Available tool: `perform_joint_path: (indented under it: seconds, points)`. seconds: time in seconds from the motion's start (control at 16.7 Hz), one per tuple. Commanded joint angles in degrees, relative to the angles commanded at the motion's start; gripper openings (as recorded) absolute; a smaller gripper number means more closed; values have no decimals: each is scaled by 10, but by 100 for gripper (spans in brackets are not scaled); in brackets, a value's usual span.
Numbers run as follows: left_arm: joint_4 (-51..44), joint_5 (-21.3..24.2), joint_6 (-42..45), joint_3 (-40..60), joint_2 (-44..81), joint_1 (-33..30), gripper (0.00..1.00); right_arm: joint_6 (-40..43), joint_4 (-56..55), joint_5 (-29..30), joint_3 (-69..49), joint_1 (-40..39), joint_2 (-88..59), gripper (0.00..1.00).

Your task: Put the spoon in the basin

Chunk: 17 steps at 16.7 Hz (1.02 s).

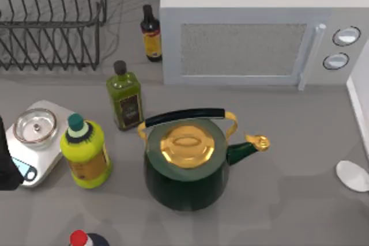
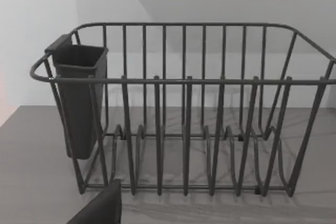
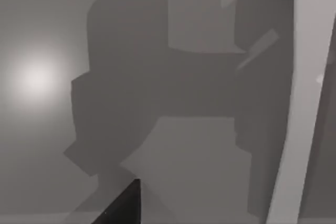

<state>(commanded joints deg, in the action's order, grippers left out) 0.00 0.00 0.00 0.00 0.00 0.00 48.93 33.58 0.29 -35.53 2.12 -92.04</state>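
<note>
The spoon (image 1: 352,175) is held up over the grey surface (image 1: 288,142) at the far right edge of the top view, its pale oval bowl apart from every other object, just below a white raised edge (image 1: 358,105) that runs along the right side and may be the basin's rim, though that cannot be confirmed. By the look of it the task is under way: the spoon is grasped, and the carry to the basin and the drop remain.

The right pincer, out of the top view's frame, holds the spoon. Whether the left pincer stands wide or narrow cannot be told. The left wrist view faces a wire dish rack (image 2: 184,114) with a dark cutlery cup (image 2: 79,98). The right wrist view looks down on shadowed surface beside a pale raised edge (image 3: 302,103).

A green kettle (image 1: 187,165) occupies mid-surface, the microwave (image 1: 253,27) behind it.
</note>
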Motion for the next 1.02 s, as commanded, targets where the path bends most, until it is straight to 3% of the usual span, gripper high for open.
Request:
perform_joint_path:
  seconds: [0.18,0.24,0.66,0.72,1.02]
  points:
    - [0,0,0,0,0,0,100,0,0,0,0,0,0,2]
    - [0,0,0,0,0,0,100,0,0,0,0,0,0,0]
    - [0,0,0,0,0,0,100,0,0,0,0,0,0,0]
    - [0,0,0,0,0,0,100,-11,55,-11,-23,-1,40,0]
    - [0,0,0,0,0,0,100,-8,123,-11,-69,1,61,0]
